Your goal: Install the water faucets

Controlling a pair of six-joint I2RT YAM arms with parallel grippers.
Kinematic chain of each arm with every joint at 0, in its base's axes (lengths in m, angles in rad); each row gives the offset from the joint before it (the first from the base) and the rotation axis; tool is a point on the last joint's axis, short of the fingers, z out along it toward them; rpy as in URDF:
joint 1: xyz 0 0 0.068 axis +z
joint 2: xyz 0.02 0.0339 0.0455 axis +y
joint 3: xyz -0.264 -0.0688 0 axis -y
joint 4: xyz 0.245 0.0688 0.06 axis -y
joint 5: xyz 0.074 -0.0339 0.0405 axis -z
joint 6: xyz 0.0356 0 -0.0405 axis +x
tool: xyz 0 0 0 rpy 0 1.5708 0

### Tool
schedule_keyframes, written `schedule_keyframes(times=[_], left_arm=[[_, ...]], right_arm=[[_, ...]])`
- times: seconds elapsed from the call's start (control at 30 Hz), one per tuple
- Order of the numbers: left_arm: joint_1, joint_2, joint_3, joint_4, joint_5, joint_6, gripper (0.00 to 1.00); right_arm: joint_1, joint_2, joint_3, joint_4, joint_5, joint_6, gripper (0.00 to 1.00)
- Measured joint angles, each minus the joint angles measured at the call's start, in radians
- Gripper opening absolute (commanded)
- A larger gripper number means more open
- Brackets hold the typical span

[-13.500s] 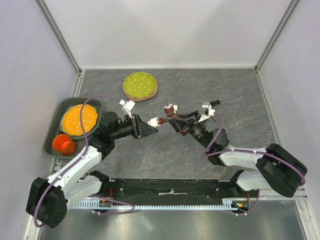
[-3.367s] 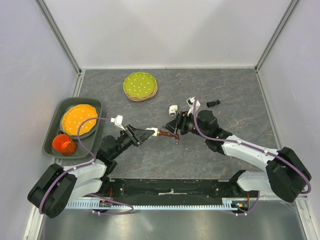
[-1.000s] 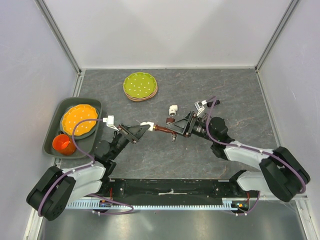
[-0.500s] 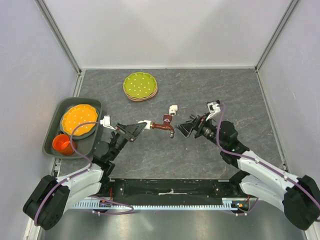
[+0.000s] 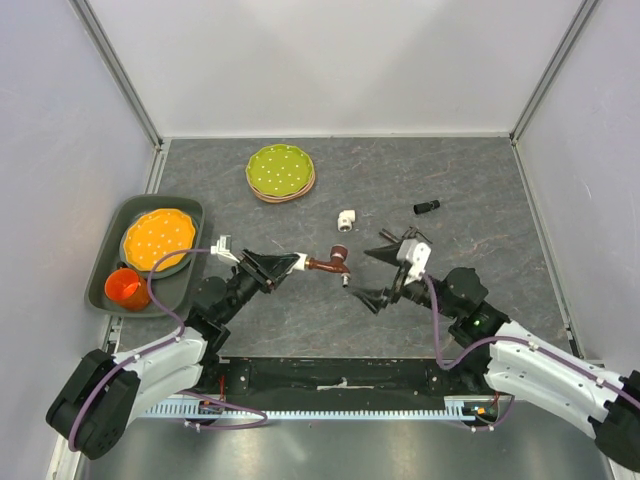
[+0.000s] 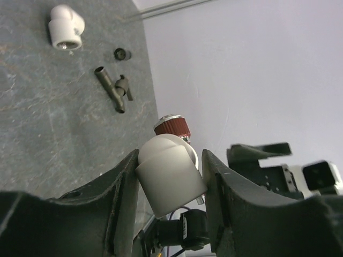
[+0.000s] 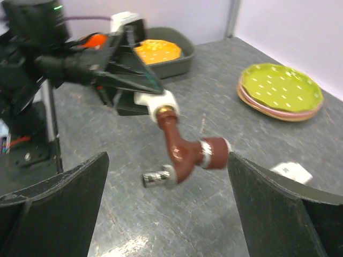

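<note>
While left gripper (image 5: 283, 266) pinches white elbow fitting (image 6: 170, 179), you've got reddish-brown faucet (image 7: 185, 150) sticking out of fitting just past fingertips, spout pointing down. Right gripper (image 5: 363, 272) spread wide, facing faucet, near but apart. Dark grey faucet (image 6: 113, 88) flat on table (image 5: 480, 180) well ahead of left gripper, beside short black cylinder (image 6: 122, 53) and spare white elbow (image 6: 66, 27).

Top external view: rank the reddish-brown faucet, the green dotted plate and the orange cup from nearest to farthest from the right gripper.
1. Reddish-brown faucet, just left of the right gripper.
2. Green dotted plate, toward the back left.
3. Orange cup, at the far left edge.
</note>
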Motion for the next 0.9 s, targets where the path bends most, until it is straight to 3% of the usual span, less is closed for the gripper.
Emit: schedule_keyframes(times=[0.2, 0.37, 0.63, 0.9], left_arm=[[0.000, -0.003, 0.003, -0.086, 0.030, -0.014, 0.02], [0.000, -0.020, 0.011, -0.131, 0.048, -0.017, 0.02], [0.000, -0.066, 0.027, -0.175, 0.063, -0.016, 0.02], [0.000, -0.072, 0.045, -0.203, 0.087, -0.016, 0.02]], right_arm=[[0.208, 0.070, 0.025, -0.071, 0.060, -0.254, 0.98], [0.297, 0.174, 0.076, -0.137, 0.190, -0.393, 0.98], [0.345, 0.251, 0.095, -0.144, 0.362, -0.496, 0.93], [0.354, 0.315, 0.095, -0.114, 0.439, -0.515, 0.84]])
